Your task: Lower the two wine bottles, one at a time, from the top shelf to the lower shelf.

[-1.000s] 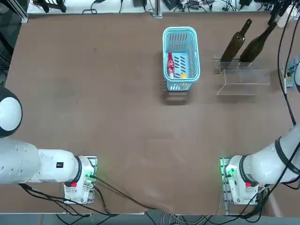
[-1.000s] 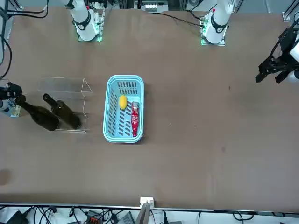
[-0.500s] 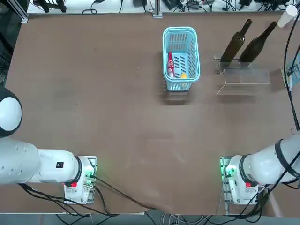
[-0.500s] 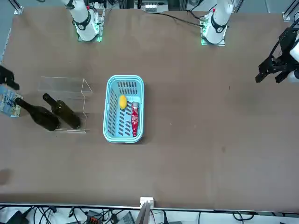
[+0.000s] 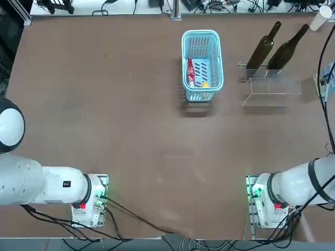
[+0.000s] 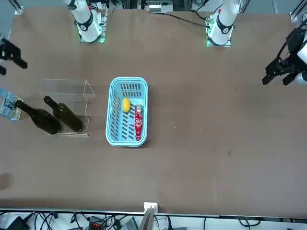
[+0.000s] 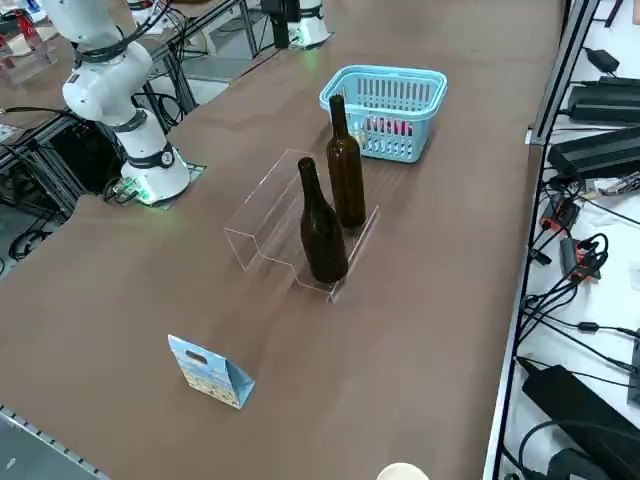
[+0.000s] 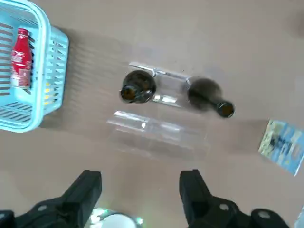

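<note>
Both dark olive-green glass wine bottles (image 7: 347, 180) (image 7: 322, 240) stand upright on the clear acrylic lower shelf (image 8: 170, 90) — right gripper (image 8: 140, 176) hovers near, fingers apart

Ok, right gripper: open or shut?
Open. In the wrist view the right gripper shows its two fingers wide apart, with nothing between their tips but tabletop.
</note>
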